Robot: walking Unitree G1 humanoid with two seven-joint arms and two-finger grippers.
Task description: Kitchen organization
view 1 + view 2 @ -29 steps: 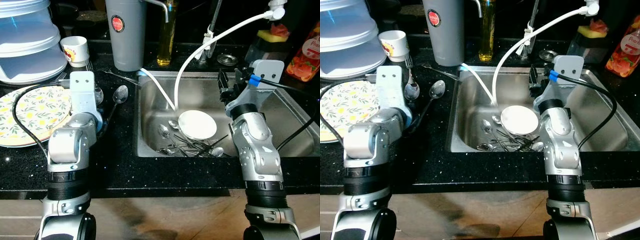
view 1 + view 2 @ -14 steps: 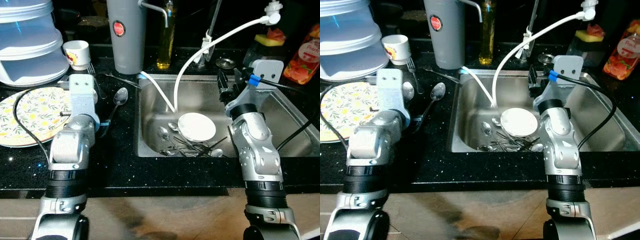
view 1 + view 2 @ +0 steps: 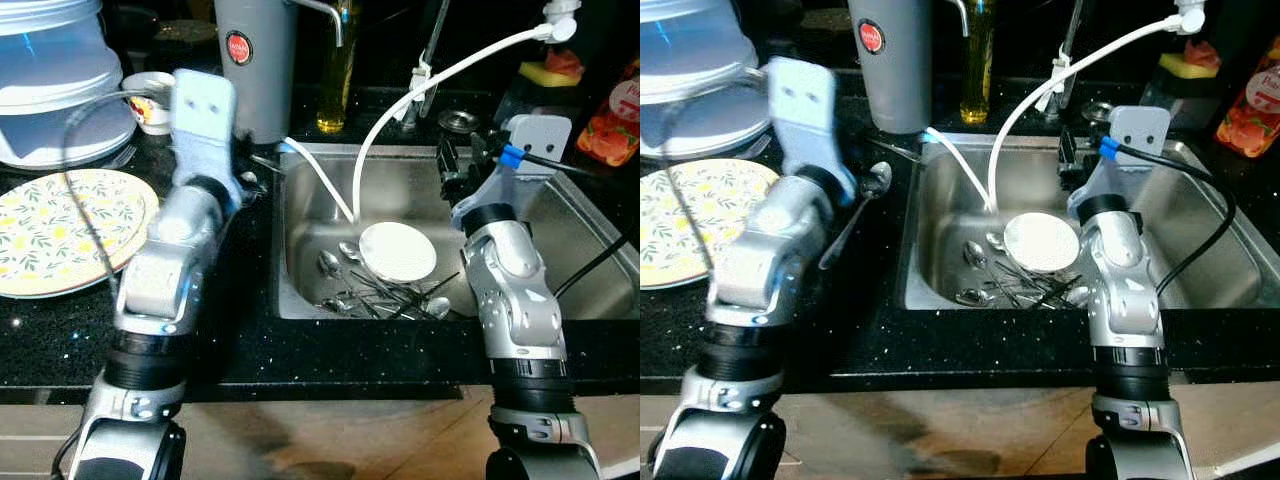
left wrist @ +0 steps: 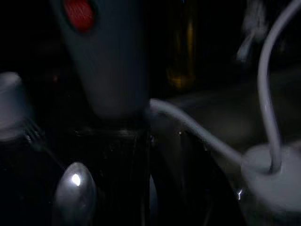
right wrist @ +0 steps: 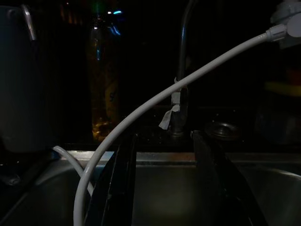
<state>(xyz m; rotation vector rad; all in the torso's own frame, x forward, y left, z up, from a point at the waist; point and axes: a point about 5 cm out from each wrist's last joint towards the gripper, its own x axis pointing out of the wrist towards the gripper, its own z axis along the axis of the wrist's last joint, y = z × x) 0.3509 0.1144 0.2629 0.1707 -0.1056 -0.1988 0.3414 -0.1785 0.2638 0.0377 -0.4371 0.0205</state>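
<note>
Reaching over the black table (image 3: 250, 340), the left tool (image 4: 141, 179) hangs raised near the sink's left rim, just in front of the tall gray jug (image 3: 253, 60). A dark finger shows in its wrist view, but I cannot tell whether the tool is spread or pressed together. A spoon (image 3: 873, 180) lies on the table just beside that arm, handle trailing toward the front edge. The right tool (image 5: 162, 183) is spread and holds nothing, poised above the sink (image 3: 590, 240) near its back rim and pointing toward the tap (image 5: 181, 94).

What seems to need organizing sits mostly in the sink: a small white plate (image 3: 397, 251) resting against a heap of spoons and forks (image 3: 385, 293), with a white hose (image 3: 440, 80) arching down into the basin beside the plate. A patterned plate (image 3: 55, 230) lies on the table at the far left, below a stack of plastic containers (image 3: 50, 75).

The risks look plain. The left arm is crowded between jug, spoon and sink edge, so a careless sweep could knock the jug or flick the spoon off the table. The hose crosses the right tool's path; snagging it could drag it out of the basin. The tangled cutlery may lift in a clump and drop noisily.
</note>
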